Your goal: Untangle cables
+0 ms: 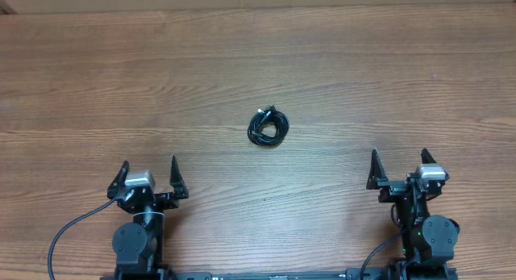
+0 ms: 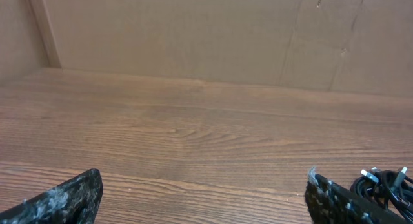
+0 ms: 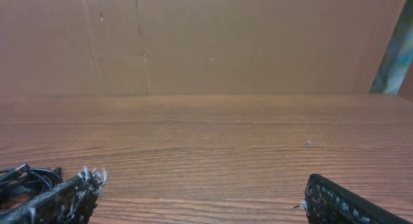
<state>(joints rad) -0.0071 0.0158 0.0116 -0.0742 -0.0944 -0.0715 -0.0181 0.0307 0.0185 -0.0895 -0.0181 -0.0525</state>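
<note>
A small tangled bundle of black cables [image 1: 268, 127] lies on the wooden table near its middle. It shows at the lower right edge of the left wrist view [image 2: 386, 185] and at the lower left edge of the right wrist view [image 3: 24, 181]. My left gripper [image 1: 149, 174] is open and empty near the front edge, left of the bundle and well short of it; its fingers frame bare wood [image 2: 203, 197]. My right gripper [image 1: 398, 166] is open and empty near the front edge, right of the bundle [image 3: 203, 197].
The wooden table [image 1: 121, 78] stretches all around the bundle. A brown cardboard wall [image 2: 193, 37] stands along the far edge, also in the right wrist view [image 3: 226, 43]. A black lead [image 1: 64, 236] loops beside the left arm's base.
</note>
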